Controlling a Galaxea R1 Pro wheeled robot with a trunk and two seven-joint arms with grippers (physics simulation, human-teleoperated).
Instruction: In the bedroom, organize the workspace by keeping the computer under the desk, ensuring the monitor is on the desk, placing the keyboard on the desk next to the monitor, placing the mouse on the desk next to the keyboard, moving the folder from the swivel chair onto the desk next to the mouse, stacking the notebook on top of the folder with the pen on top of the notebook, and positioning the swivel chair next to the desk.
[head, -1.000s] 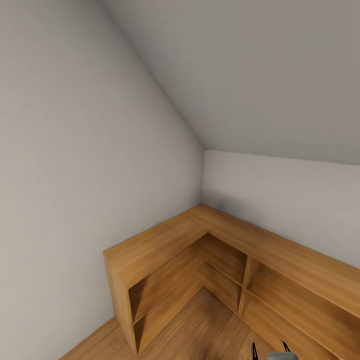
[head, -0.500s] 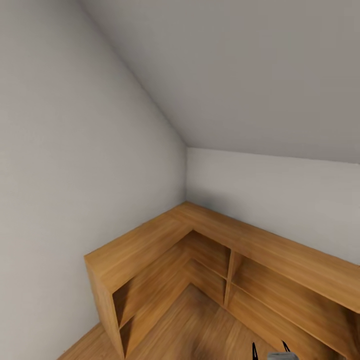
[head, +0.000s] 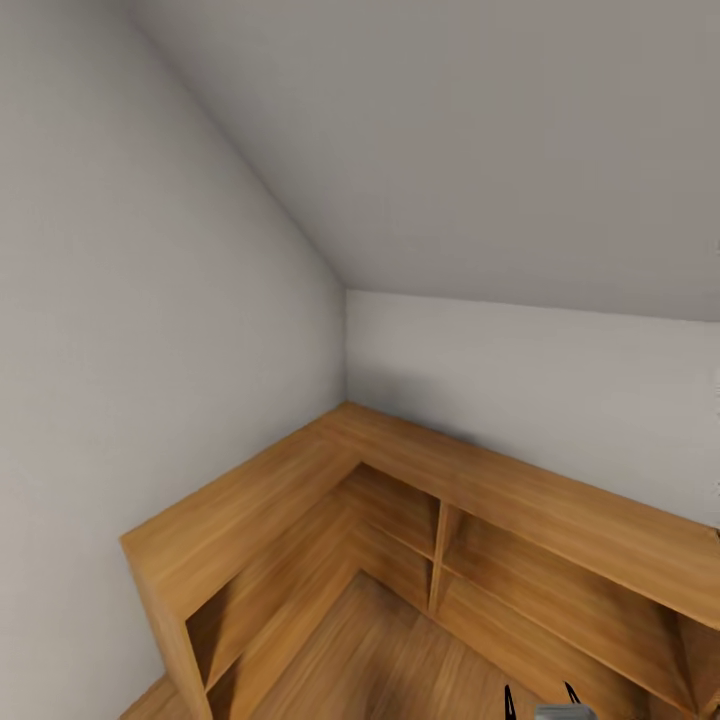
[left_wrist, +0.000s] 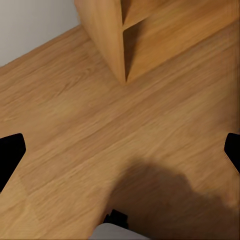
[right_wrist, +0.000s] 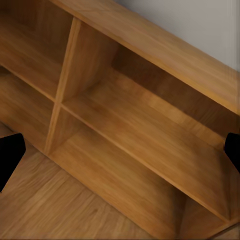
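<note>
Room: attic corner of bedroom; sloped ceiling (head: 450, 150) came down to a low wall (head: 540, 390), taller wall (head: 150, 330) on the left side of head view.
Task items: none of desk, chair, monitor etc. in frame; location can't be told from these views.
Shelf: low L-shaped wooden shelf (head: 300, 470) ran along both walls, meeting in the corner; open cubbies w/ one mid shelf board & upright dividers, facing into the room.
Floor: light wood floor (head: 400, 660) inside the L.
R gripper: R gripper (head: 540, 700) at bottom edge of head view, two black fingertips poking up, apart from each other; in R wrist view dark tips sat at opposite edges w/ shelf cubbies (right_wrist: 130, 130) between, so spread wide, nothing held.
L gripper: L gripper (left_wrist: 120, 150) likewise had tips at opposite edges, spread, empty; it looked down at floor (left_wrist: 75, 125) near the shelf's end panel (left_wrist: 107, 35).
Shadow: dark blob on floor (left_wrist: 160, 195) under L arm.
</note>
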